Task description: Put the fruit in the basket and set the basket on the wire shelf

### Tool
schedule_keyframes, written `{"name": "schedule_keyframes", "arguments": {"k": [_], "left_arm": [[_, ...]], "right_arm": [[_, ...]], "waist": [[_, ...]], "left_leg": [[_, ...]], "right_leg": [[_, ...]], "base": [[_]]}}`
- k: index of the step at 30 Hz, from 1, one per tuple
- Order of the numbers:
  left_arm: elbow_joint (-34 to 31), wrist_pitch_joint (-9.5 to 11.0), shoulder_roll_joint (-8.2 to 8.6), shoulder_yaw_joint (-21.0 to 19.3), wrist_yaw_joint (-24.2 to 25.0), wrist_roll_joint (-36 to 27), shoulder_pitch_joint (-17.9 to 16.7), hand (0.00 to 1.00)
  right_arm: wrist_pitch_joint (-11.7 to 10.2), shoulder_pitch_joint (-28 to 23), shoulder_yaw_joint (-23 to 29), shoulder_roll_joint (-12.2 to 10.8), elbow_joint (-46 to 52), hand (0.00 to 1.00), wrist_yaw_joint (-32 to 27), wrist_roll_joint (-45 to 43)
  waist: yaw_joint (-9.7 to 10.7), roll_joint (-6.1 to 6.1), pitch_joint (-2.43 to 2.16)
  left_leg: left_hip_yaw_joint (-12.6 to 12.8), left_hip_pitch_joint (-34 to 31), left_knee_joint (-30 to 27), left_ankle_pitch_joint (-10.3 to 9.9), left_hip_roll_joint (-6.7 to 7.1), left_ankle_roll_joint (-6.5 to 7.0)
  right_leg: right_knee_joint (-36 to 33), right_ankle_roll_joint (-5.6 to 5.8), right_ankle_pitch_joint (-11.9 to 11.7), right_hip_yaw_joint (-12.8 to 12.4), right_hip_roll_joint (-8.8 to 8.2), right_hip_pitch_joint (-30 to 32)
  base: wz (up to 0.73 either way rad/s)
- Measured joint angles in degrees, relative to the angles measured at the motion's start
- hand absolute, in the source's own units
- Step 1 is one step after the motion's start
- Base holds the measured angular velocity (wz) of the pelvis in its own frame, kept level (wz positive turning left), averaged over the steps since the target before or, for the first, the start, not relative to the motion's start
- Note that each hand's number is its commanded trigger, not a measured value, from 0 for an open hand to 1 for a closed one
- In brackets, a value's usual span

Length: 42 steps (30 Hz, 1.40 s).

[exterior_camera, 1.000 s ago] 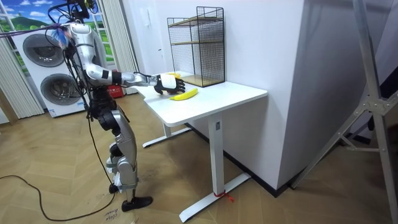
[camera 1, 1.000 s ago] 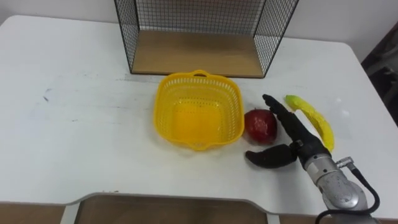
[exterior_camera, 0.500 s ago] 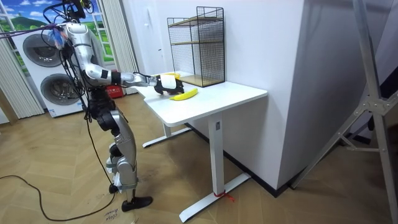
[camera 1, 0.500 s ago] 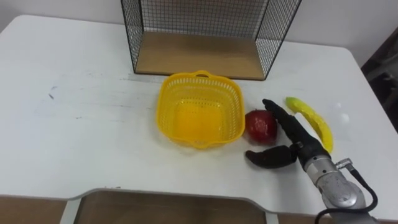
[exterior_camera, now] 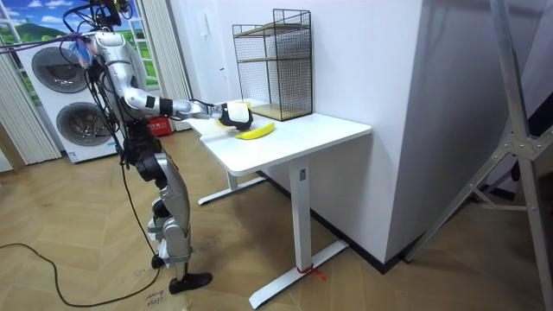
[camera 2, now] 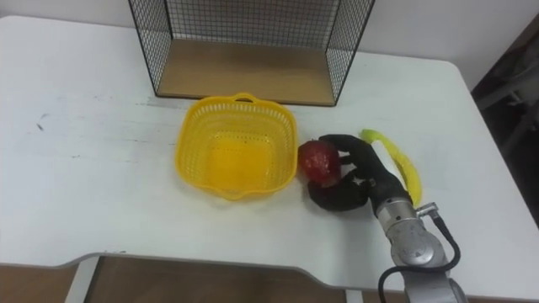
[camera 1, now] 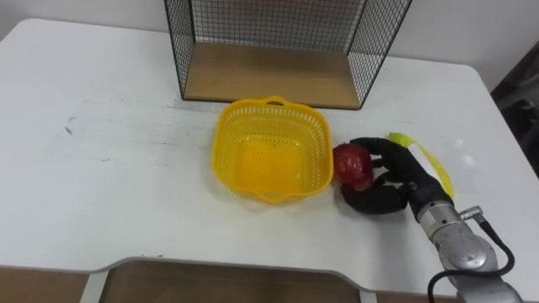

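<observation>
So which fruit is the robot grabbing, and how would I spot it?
Find the wire shelf at the back of the white table; a yellow basket sits before it. Right of the basket lies the red apple, with the right hand curled round it. It is round and red, unlike the long yellow banana farther right.

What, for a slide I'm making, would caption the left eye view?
Right robot hand curled round the red fruit beside the empty yellow basket, banana to its right, wire shelf beyond.

Bare table (camera 1: pixel 109 168) lies left of the basket (camera 1: pixel 316 160). The wire shelf (camera 1: pixel 269 76) stands close behind it; the banana (camera 1: pixel 438 172) lies just beside the right hand (camera 1: pixel 396 172) clasping the apple (camera 1: pixel 354 162).
</observation>
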<state>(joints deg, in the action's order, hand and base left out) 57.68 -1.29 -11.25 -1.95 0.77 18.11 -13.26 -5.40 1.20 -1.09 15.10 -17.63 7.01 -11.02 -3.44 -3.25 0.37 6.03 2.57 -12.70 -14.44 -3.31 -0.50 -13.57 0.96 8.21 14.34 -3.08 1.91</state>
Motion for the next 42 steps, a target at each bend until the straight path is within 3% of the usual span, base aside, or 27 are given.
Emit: {"name": "schedule_keyframes", "arguments": {"k": [8, 22, 28, 33, 42], "left_arm": [[-0.1, 0.0, 0.0, 0.0, 0.0, 0.1, -0.1, 0.0], [-0.3, -0.1, 0.59, -0.2, 0.1, 0.1, -0.8, 0.0], [-0.3, -0.3, 1.2, -2.0, 1.1, 0.2, -2.1, 0.0], [-0.4, -1.2, 1.48, -2.3, 1.1, 0.2, -3.1, 0.0], [-0.4, -1.2, 1.36, -2.2, 1.1, 0.9, -2.5, 0.0]], "right_arm": [[0.4, -0.1, 0.0, -0.3, -0.5, 1.0, -0.1, 2.2], [0.6, -0.1, 0.4, -0.4, 0.6, 1.0, -1.1, 6.7], [0.6, -0.2, 3.3, -1.0, 6.2, 1.0, -5.1, 6.4], [0.6, -0.2, 5.4, -1.3, 13.0, 1.0, -10.1, 6.8], [0.6, -0.2, 4.9, -1.3, 17.0, 1.0, -11.8, 9.1]], "waist": [[0.1, 0.01, -0.04], [0.4, 1.13, -0.84], [1.0, 1.43, -0.63], [1.7, 0.99, -0.33], [1.6, 0.69, -0.11]], "left_leg": [[-0.1, 0.0, 0.3, 0.0, 0.01, -0.01], [-0.1, 0.2, -0.1, 0.0, 0.04, -0.01], [0.2, 0.4, 0.1, 0.0, 0.08, 0.0], [0.4, 1.1, 0.3, 0.0, 0.08, -0.02], [0.4, 1.1, 1.0, 0.0, 0.1, -0.02]], "right_leg": [[0.0, 0.0, 0.0, 0.2, -0.04, -0.2], [0.0, 0.01, 0.0, -0.1, -0.04, -0.4], [-0.1, 0.01, 0.0, -0.7, -0.01, -0.4], [-0.1, 0.01, 0.0, -1.4, 0.2, -0.4], [-0.2, 0.02, 0.0, -1.6, 0.31, -0.2]], "base": [[0.0], [0.0], [-0.02], [-0.06], [-0.01]]}}
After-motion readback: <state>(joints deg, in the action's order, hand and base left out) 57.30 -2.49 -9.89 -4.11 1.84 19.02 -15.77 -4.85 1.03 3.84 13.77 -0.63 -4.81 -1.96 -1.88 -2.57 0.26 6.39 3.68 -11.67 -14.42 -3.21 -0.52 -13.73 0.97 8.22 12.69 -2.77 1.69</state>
